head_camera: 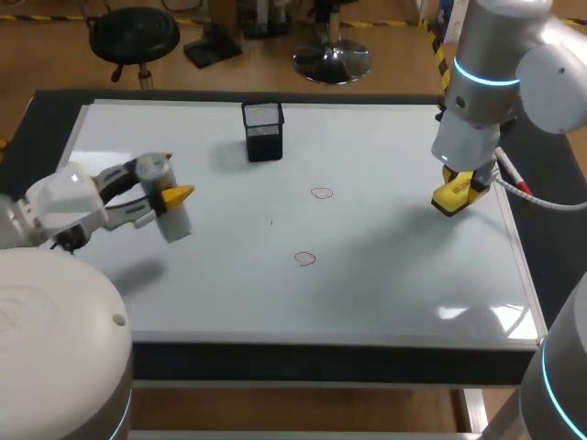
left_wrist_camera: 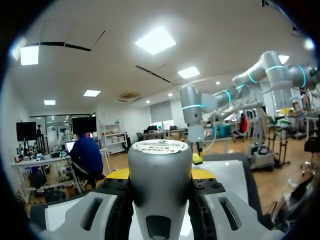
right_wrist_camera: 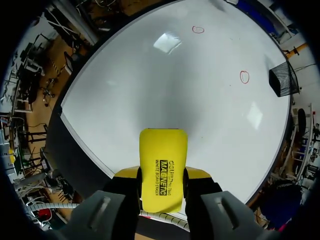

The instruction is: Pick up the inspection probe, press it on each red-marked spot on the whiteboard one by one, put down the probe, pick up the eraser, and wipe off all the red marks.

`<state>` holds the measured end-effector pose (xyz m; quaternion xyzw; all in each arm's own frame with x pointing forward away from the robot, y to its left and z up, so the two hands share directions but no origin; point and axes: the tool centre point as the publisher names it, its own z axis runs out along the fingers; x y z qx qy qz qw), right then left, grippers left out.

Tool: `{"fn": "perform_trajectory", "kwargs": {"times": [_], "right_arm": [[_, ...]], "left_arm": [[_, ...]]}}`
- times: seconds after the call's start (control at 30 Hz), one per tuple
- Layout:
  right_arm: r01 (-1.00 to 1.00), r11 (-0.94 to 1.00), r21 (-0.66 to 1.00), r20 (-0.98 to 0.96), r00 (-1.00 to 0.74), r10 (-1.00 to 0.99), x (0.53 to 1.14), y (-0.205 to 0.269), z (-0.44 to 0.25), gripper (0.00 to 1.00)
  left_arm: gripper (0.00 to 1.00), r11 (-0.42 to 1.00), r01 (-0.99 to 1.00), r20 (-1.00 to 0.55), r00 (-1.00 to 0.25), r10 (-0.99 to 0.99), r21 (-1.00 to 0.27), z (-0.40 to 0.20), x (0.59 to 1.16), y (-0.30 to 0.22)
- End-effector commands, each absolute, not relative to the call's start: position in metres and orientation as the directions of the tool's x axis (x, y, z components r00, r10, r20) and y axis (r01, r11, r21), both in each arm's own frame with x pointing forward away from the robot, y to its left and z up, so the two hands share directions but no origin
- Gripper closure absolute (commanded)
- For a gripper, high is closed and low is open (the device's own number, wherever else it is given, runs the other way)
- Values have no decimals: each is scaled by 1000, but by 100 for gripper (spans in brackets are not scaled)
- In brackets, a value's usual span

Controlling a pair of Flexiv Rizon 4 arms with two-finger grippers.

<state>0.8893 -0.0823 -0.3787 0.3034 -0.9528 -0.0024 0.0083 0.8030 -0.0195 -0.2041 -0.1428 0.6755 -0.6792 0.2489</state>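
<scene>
Step in hand: You have both tools up at once, and both red rings are unwiped. The work appears to sit between pressing and wiping. Whether the rings have been pressed cannot be told.

Left claw: Closed on the probe, its yellow-tipped fingers gripping the barrel from two sides. The left wrist view looks out across the room, so the claw points level rather than down.

Right claw: Closed on the eraser, gripping its two long edges low over the whiteboard.

Red rings: Two lie between the claws, one closer to the right claw and one nearer the bench front. Both are well apart from either tool.

Next move: If pressing remains, keep the left claw level so the probe's lower end faces the board. Then carry it toward the right claw's side to the nearer ring. If pressing is done, set the probe down first, then sweep the eraser flat over each ring.

Probe, appearance: A stout grey cylinder with a flat end cap bearing a round white label. It looks smooth and rigid.

Eraser, appearance: A bright yellow block with rounded corners and dark print on its back.

Mesh cup: Black, standing on the board beyond the left claw.
</scene>
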Motion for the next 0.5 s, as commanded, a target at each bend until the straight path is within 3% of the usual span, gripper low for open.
{"fn": "perform_trajectory", "kwargs": {"times": [0.03, 0.5], "right_arm": [[-579, 815, 8, 16, -815, -579, 890, -83, -378, 100], [-579, 815, 8, 16, -815, -579, 890, -83, -378, 100]], "left_arm": [[100, 15, 155, -145, -887, -438, -988, -207, 839, -50], [100, 10, 203, -202, -969, -140, -979, -196, 875, -147]]}}
